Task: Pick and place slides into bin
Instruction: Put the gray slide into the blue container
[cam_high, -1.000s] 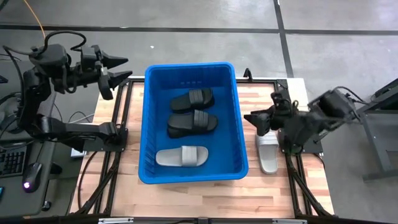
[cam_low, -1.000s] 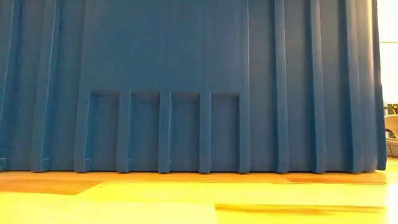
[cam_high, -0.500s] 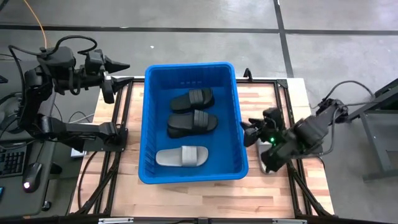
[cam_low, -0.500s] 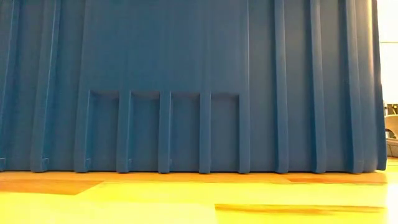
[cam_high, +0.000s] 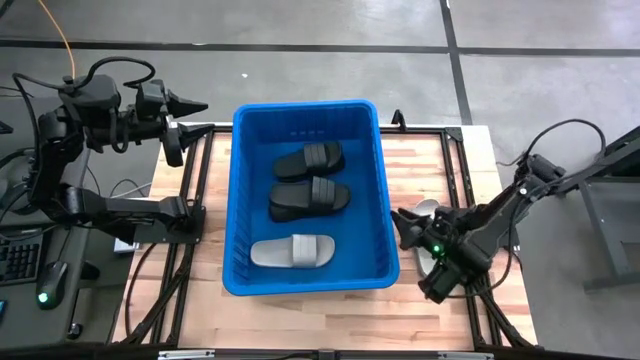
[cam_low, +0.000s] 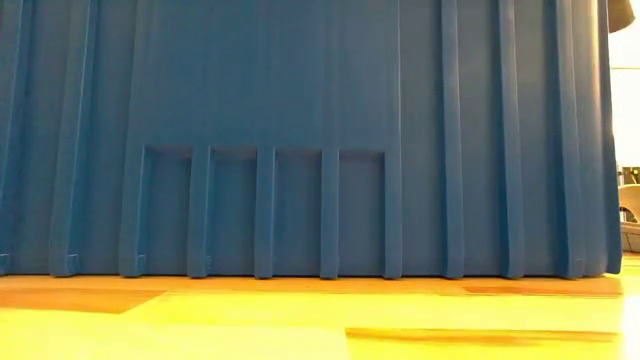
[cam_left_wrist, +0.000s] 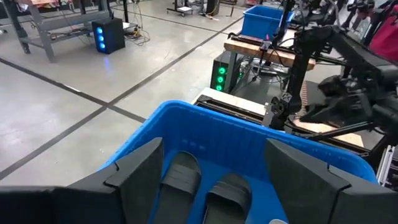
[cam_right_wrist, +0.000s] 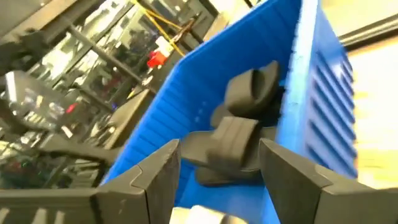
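Bright blue bin (cam_high: 240, 200), ribbed, holding two black slides (cam_high: 309, 158) and one grey (cam_high: 292, 251), long axes crosswise. Just beside right gripper (cam_high: 404, 221), fingers spread, empty. Left gripper (cam_high: 190, 115) likewise spread.

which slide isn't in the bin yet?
The grey slide on the table right of the bin, mostly hidden under the right arm. The other three, two black, one grey, lie inside.

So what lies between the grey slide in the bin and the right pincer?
Only the bin's right wall separates the grey slide from the right pincer, per the high view.
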